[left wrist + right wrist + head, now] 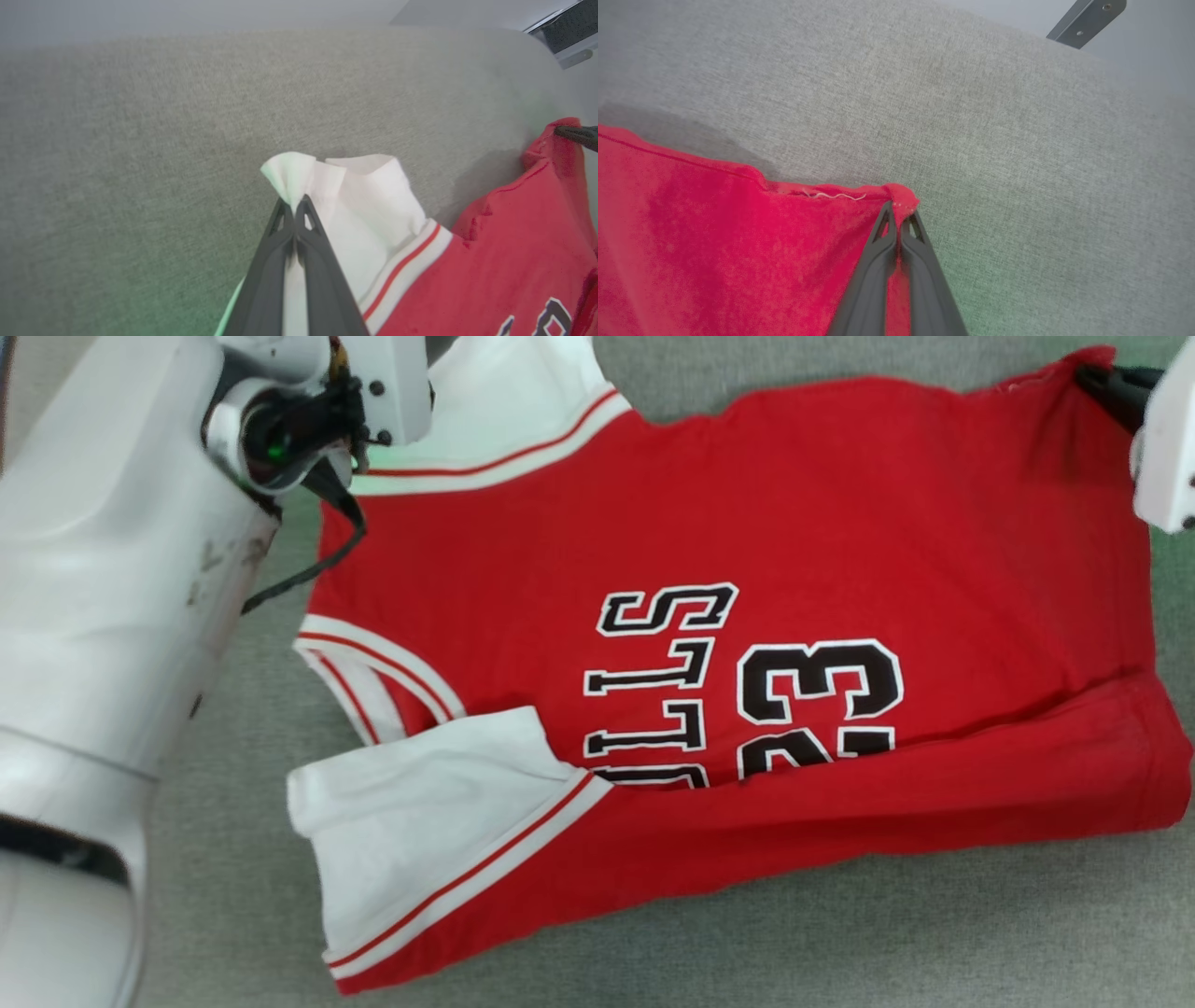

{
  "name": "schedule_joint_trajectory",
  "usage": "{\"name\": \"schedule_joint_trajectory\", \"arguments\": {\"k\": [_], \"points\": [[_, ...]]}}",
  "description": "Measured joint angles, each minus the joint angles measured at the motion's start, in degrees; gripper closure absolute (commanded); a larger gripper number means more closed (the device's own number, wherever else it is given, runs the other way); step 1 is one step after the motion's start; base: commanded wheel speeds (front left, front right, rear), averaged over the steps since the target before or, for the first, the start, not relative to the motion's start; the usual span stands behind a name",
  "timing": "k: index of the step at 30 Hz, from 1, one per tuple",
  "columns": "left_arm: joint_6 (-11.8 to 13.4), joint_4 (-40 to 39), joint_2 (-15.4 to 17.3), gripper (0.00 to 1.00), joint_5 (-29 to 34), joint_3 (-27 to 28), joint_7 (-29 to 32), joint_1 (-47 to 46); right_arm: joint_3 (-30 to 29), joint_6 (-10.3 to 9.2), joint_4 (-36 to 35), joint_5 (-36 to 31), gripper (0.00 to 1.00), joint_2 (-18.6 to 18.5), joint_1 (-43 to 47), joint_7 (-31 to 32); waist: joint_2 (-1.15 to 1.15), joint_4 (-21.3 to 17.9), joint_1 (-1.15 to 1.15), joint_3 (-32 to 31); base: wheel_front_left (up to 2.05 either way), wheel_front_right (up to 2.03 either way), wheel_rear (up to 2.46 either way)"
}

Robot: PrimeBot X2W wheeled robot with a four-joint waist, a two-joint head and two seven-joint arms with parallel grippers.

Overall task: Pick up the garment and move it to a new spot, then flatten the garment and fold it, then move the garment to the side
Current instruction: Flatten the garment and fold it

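The garment (747, 616), a red jersey with white sleeves and black white-outlined print, lies spread on the grey fabric surface with its near edge folded up over the lettering. In the left wrist view my left gripper (294, 205) is shut on the tip of a white sleeve (355, 210). My right gripper (899, 212) is shut on a red hem corner (901, 196) in the right wrist view; its dark fingers (1111, 387) show at the head view's top right. The left arm (112, 616) covers the head view's left side.
Grey woven fabric (840, 933) covers the work surface all round the jersey. A grey metal bracket (1085, 21) stands beyond the surface's far edge in the right wrist view. The near white sleeve (420, 812) lies flat at the lower left.
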Motion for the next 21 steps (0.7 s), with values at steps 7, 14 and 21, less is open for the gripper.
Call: {"name": "schedule_joint_trajectory", "arguments": {"k": [7,14,21], "points": [[0.0,-11.6,4.9,1.00,-5.0,-1.0,-5.4,5.4,0.4,0.00,-3.0,1.6,1.00,-4.2,5.7,-5.7,0.00,1.6,0.00,-4.5,0.00,0.00,0.00],[0.0,-25.3,10.8,1.00,-8.7,-2.9,-9.1,15.2,0.3,0.00,-9.3,3.4,1.00,-8.8,14.2,-7.9,0.00,3.3,0.00,-9.4,0.00,0.00,0.00],[2.1,-39.9,17.8,1.00,-11.2,-2.2,-14.0,29.2,-4.4,0.00,-17.0,5.0,1.00,-13.2,26.4,-9.5,0.00,5.1,0.00,-13.5,0.00,0.00,0.00]]}}
